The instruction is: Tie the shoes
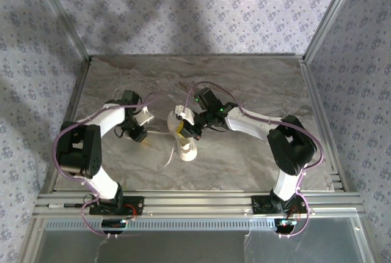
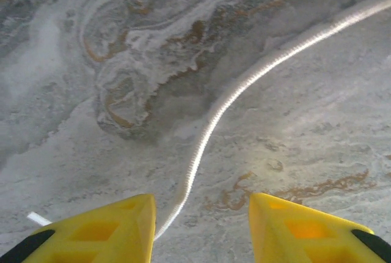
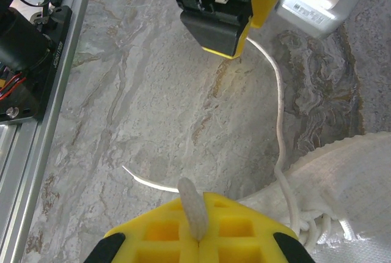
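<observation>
From above, the shoe [image 1: 187, 148] sat mid-tabletop [image 1: 256, 85] between the arms, with the right fingers [image 1: 181, 129] over it and the left fingers [image 1: 145, 141] off to its left, likely to draw the ends apart. On the left wrist, those fingers [image 2: 116, 229] stood wide, a lace [image 2: 211, 122] lying slack between them, not yet clamped. On the right wrist, the fingers [image 3: 201, 235] were pinched tight on a second lace [image 3: 192, 205] beside the shoe, presumably to hold tension.

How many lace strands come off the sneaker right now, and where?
2. The first lace runs from the sneaker across the table into the open left gripper. The second lace is pinched in the right gripper. More may be hidden.
</observation>
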`<action>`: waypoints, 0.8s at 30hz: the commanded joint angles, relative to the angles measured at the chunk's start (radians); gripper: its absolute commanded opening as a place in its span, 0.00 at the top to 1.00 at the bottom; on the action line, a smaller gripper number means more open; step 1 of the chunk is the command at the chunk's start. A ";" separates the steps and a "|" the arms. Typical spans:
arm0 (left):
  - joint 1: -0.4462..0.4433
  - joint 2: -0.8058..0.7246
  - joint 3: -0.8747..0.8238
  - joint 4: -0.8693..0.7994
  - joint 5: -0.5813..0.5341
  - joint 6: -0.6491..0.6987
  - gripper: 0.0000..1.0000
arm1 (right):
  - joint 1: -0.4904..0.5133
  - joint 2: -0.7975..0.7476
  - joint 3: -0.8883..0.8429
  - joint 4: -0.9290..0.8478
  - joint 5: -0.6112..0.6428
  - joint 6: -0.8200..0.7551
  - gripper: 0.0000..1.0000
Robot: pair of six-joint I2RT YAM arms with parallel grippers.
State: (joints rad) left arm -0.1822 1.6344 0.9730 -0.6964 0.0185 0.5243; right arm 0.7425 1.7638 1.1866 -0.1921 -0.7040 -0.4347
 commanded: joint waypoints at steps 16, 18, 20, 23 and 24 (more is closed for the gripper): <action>-0.009 -0.073 0.071 -0.179 0.078 -0.048 1.00 | -0.002 0.030 0.059 -0.012 0.067 0.109 1.00; -0.041 -0.169 0.076 -0.216 0.095 -0.067 1.00 | -0.007 0.031 0.053 0.005 0.067 0.132 1.00; -0.099 -0.268 0.079 -0.247 0.088 -0.084 1.00 | -0.013 0.036 0.050 0.020 0.064 0.153 1.00; -0.212 -0.406 0.082 -0.271 0.041 -0.136 1.00 | -0.022 0.053 0.064 0.020 0.063 0.182 1.00; -0.258 -0.448 0.085 -0.276 0.025 -0.162 1.00 | -0.024 0.060 0.071 0.017 0.060 0.190 1.00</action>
State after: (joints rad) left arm -0.3683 1.2621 1.0412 -0.8860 0.0635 0.4309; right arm 0.7284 1.7985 1.2201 -0.1764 -0.6468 -0.2962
